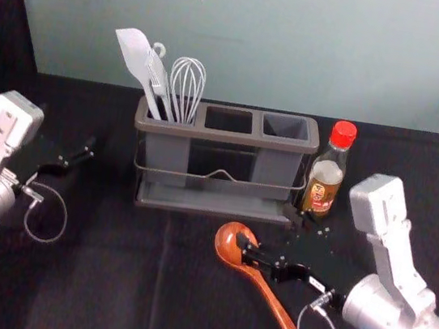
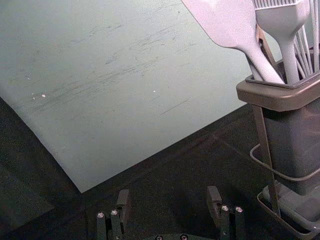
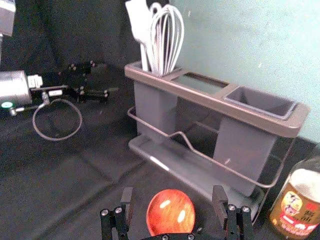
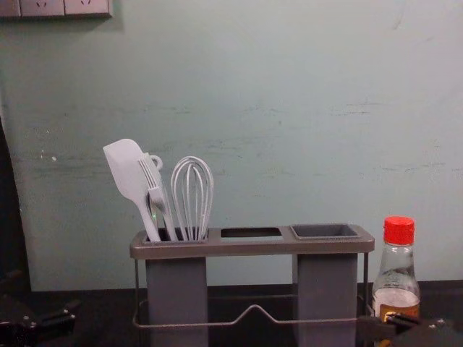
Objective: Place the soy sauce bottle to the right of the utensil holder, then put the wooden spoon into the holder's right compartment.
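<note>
Reaching in from the robot's right, the right gripper (image 1: 273,233) is hovering at the bowl of the wooden spoon (image 1: 229,250). In its wrist view, its jaws are standing apart, with the bowl showing between them and a gap remaining on each side. The spoon is lying on the black cloth (image 1: 121,282) in front of the utensil holder (image 1: 213,206), its bowl pointing towards the holder and its handle slanting nearer and to the right. The soy sauce bottle (image 1: 325,177) is standing upright just beside the holder's right end, wearing its red cap (image 1: 343,133). The holder's left compartment is carrying a spatula (image 1: 133,54), a brush (image 4: 155,189) and a whisk (image 1: 187,86). The left gripper (image 1: 79,153) is idling to the left of the holder, its jaws standing apart. A wall socket panel (image 4: 54,7) is showing at the chest view's upper left.
</note>
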### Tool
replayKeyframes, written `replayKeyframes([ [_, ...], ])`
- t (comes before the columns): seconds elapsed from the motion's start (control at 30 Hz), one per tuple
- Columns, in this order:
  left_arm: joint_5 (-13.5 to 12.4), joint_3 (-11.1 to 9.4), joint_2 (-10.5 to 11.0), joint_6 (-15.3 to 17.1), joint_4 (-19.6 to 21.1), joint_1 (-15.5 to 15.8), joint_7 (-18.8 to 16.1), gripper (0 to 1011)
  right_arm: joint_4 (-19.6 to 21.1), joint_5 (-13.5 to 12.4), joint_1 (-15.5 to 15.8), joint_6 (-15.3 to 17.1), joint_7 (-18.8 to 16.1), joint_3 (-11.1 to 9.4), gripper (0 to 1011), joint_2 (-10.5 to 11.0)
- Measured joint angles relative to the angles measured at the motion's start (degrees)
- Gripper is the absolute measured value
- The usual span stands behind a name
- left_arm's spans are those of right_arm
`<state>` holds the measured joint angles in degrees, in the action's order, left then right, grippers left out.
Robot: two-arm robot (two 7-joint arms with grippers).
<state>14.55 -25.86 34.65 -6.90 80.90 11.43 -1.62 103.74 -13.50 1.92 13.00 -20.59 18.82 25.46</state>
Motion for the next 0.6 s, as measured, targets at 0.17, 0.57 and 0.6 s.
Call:
replayKeyframes([
  [0.17,0.00,0.00,0.00,0.00,0.00,0.00,0.00,1000,4.51,0.64,-2.62,13.91,2.21,1.56,1002,0.16],
  [0.57,0.00,0.00,0.00,0.00,0.00,0.00,0.00,1000,3.05,5.24,-9.91,35.50,8.28,5.19,1002,-6.94],
  [0.6,0.00,0.00,0.00,0.00,0.00,0.00,0.00,1000,2.00,5.77,-10.62,36.75,8.77,5.62,1002,-7.82],
])
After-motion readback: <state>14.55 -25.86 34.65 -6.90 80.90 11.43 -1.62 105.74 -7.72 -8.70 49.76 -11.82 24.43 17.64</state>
